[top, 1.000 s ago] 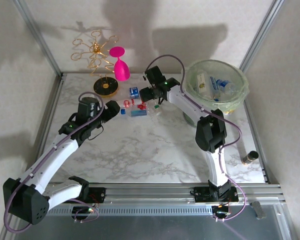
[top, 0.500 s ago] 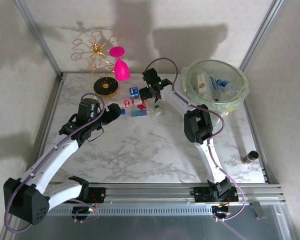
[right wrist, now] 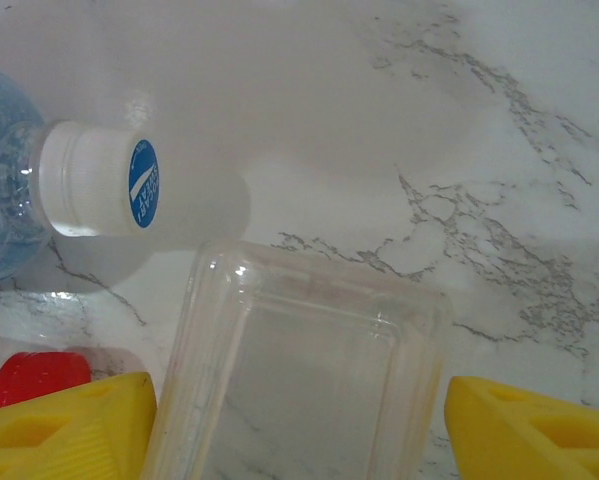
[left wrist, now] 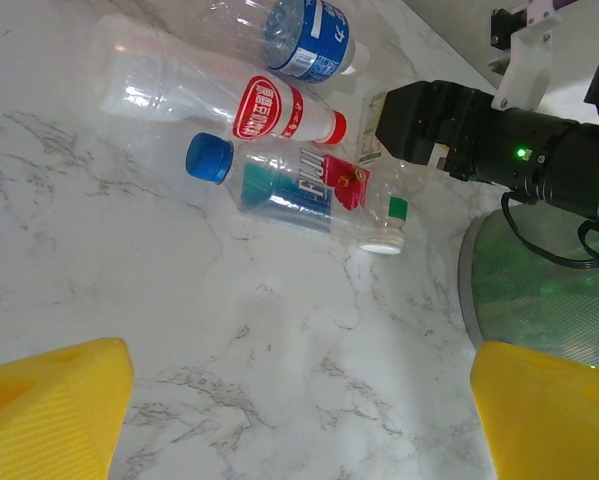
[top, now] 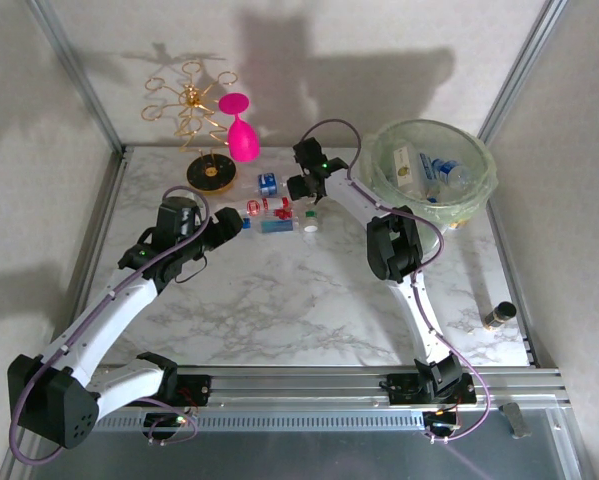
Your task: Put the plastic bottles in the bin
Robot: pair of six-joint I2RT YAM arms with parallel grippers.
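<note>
**Right pincer astride a clear bottle, squeeze not yet made**

Object: clear bottle [right wrist: 299, 370], lying on its side in the loose cluster of plastic bottles [top: 274, 212] at the far middle of the table. It is well apart from the bin [top: 429, 123] at the far right. The bin holds several bottles already.

Right gripper [right wrist: 299, 425]: fingers apart, one on each side of the clear bottle. One pad [right wrist: 69, 430] sits just beside the bottle wall. A strip of marble shows between the bottle and the other pad. Not clamped.

Left gripper [left wrist: 299, 400]: fingers wide apart, nothing between them, hovering on the left side of the cluster.

Step in hand, as judged: the grasp.
- Centre the bottle first so both pads meet it together; an off-centre close would likely skid it.
- Close gently, since the thin wall will probably cave.
- A white-capped bottle [right wrist: 79, 180] and a red cap [right wrist: 34, 380] lie close to one finger and could be nudged.
- Lift straight up before swinging across, clear the bin's rim, and let go above the opening.

Surface: the table [top: 279, 310] is white with grey veins and glossy, so round bottles should roll easily.

Surroundings: a pink wine glass [top: 241, 135] and a gold wire rack [top: 194, 110] stand at the far edge behind the cluster. A small dark item [top: 497, 316] stands near the right edge; I cannot tell what it is. The walls are pale, with aluminium frame posts and a metal rail along the near edge.
</note>
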